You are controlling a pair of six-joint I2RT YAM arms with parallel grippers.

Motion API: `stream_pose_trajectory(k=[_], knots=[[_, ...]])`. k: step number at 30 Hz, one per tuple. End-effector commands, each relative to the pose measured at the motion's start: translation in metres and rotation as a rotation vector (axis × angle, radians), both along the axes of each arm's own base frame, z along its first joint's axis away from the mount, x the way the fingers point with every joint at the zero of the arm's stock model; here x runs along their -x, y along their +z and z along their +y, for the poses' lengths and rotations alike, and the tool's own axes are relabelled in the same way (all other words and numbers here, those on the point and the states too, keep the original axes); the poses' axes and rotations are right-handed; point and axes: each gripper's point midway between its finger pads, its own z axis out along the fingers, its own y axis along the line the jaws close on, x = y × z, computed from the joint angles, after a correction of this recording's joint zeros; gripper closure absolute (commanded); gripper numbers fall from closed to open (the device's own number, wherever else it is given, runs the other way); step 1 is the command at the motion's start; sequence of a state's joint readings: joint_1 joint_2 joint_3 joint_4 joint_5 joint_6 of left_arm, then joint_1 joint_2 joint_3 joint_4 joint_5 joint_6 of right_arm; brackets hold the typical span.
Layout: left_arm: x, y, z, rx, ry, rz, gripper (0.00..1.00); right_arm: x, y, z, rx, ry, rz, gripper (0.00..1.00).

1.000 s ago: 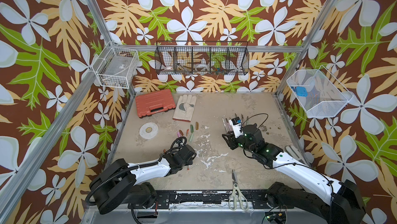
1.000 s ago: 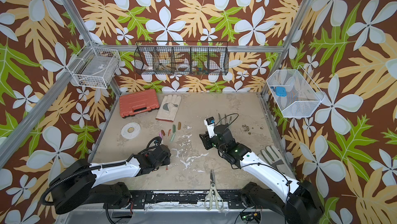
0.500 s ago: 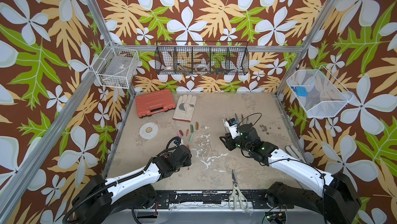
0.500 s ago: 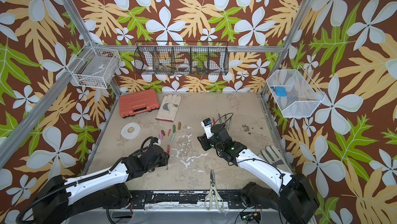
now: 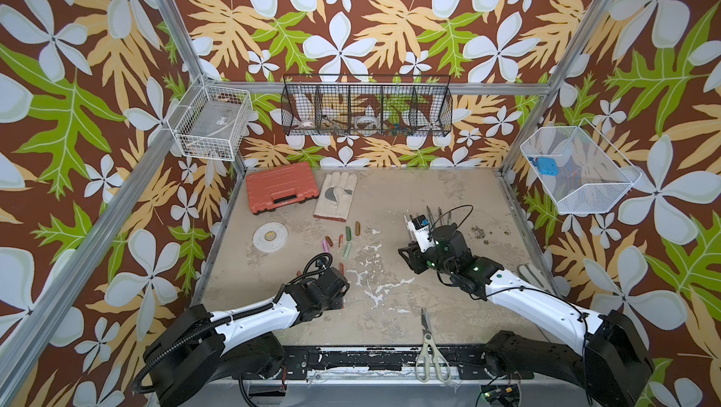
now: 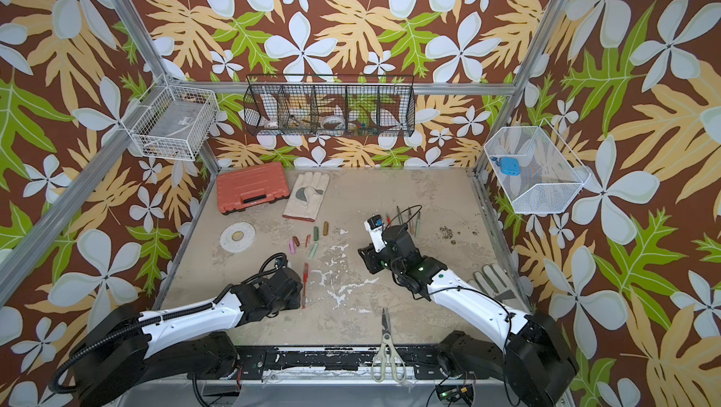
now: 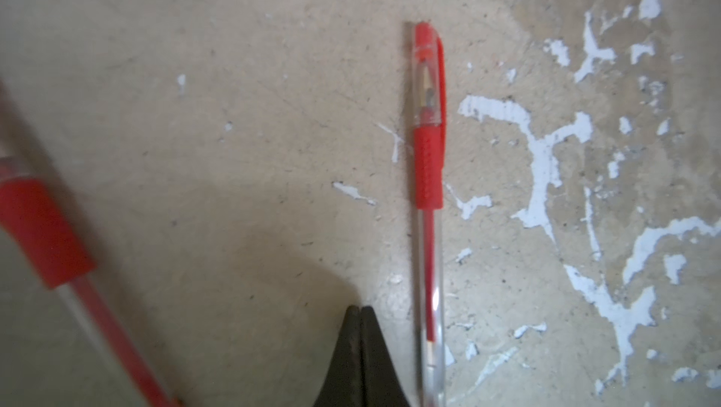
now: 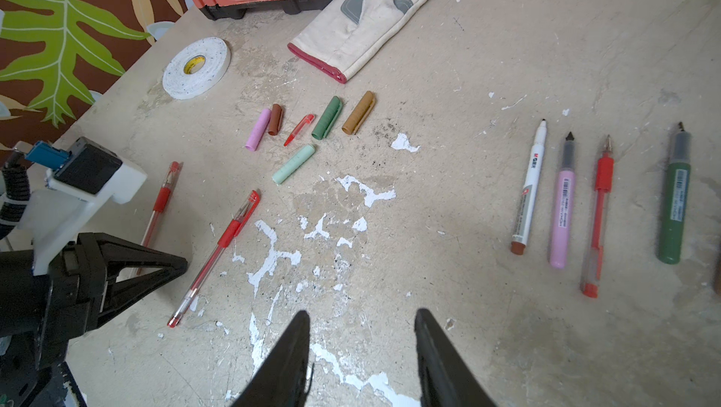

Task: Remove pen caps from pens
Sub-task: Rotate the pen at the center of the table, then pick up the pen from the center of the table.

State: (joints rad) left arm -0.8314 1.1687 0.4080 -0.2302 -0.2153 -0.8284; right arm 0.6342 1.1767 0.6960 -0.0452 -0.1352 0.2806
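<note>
Pens (image 8: 562,206) lie in two groups: a capped red pen (image 7: 428,167) and a second red pen (image 8: 158,206) by your left gripper (image 7: 361,312), and six uncapped ones, from the white marker (image 8: 530,186) to the light green pen, in a row ahead of your right gripper (image 8: 361,319). Your left arm stretches low over the tabletop (image 8: 487,54), jaws pressed together on nothing, tips just beside the capped pen's barrel. Your right arm reaches in raised and tilted downward, jaws apart and empty. Six loose pen caps (image 8: 327,117) cluster beyond the red pens, toward the glove (image 8: 370,30). You have bare tabletop in the middle, and scissors (image 5: 428,342) at the near edge. The marker's print is too small to read.
</note>
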Motion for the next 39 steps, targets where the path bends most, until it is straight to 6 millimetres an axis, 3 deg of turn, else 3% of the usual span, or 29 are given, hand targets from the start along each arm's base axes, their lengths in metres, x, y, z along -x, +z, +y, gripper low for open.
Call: stream_pose_trajectory(k=[1, 8, 11, 15, 18, 20, 24, 29, 33, 39], knots=[[0.002, 0.004, -0.020, 0.084, -0.068, 0.004, 1.00, -0.001, 0.004, 0.003, -0.011, 0.012, -0.007, 0.56], [0.012, 0.017, -0.070, 0.268, -0.232, -0.012, 1.00, 0.001, 0.002, 0.007, -0.014, 0.037, 0.006, 0.55], [0.005, 0.025, -0.058, 0.243, -0.178, -0.061, 1.00, 0.007, -0.001, 0.012, -0.027, 0.072, 0.026, 0.55], [-0.001, 0.046, -0.027, 0.190, -0.068, -0.137, 1.00, 0.022, -0.004, 0.038, -0.013, 0.183, 0.040, 0.54], [-0.007, 0.056, -0.003, 0.186, 0.007, -0.164, 0.91, 0.039, -0.020, 0.064, 0.082, 0.258, 0.048, 0.54], [-0.014, 0.058, 0.015, 0.182, 0.063, -0.177, 0.79, 0.052, -0.035, 0.080, 0.123, 0.295, 0.081, 0.54], [-0.027, 0.058, 0.032, 0.150, 0.146, -0.200, 0.68, 0.072, -0.057, 0.107, 0.164, 0.294, 0.125, 0.55], [-0.039, 0.051, 0.036, 0.118, 0.158, -0.178, 0.66, 0.091, -0.074, 0.134, 0.214, 0.264, 0.148, 0.56], [-0.044, 0.051, 0.030, 0.135, 0.136, -0.180, 0.65, 0.090, -0.088, 0.145, 0.274, 0.229, 0.159, 0.57], [-0.048, 0.045, 0.037, 0.161, 0.130, -0.171, 0.64, 0.085, -0.105, 0.157, 0.276, 0.192, 0.196, 0.58]])
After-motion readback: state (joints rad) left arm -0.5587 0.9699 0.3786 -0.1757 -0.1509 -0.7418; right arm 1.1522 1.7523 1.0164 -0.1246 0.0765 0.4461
